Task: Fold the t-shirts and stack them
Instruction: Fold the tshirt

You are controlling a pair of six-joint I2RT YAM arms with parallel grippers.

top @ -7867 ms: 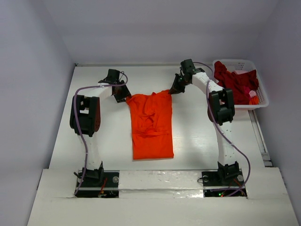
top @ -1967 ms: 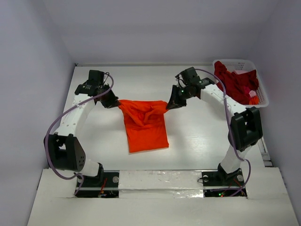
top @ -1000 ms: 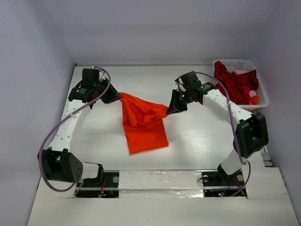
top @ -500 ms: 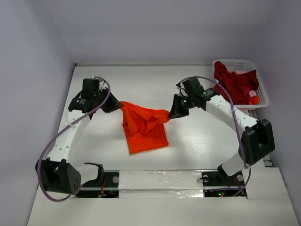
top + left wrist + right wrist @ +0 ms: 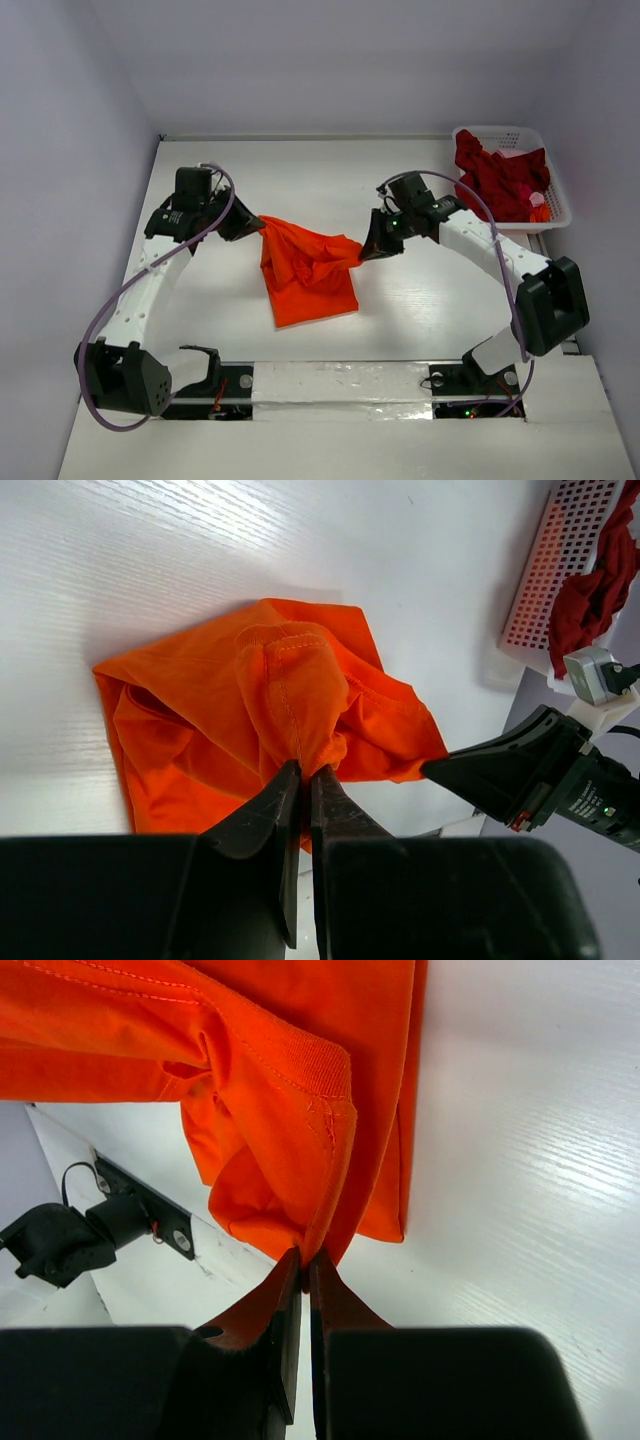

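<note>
Orange t-shirt [image 5: 305, 275] hangs bunched between the two arms, its lower part lying on the white counter [image 5: 430, 300] near the middle and its top edge lifted at both corners. On the left, the left arm rises from its base, bows far out to the left and reaches back inward. The left gripper [image 5: 250, 226] tips toward the shirt, jaws pinched tight on a gathered fold of orange cloth. On the right, the right arm arches over from its base with the elbow out to the right. The right gripper [image 5: 368, 246] points left, jaws nipped narrowly on a hemmed corner of the same shirt. Farther right, at the counter's far corner, the white lattice basket [image 5: 558, 210] holds the dark red t-shirt [image 5: 495, 175], crumpled and draped over the left rim. Since a second ago both grippers have come nearer the bases, and the shirt's top edge sags more
</note>
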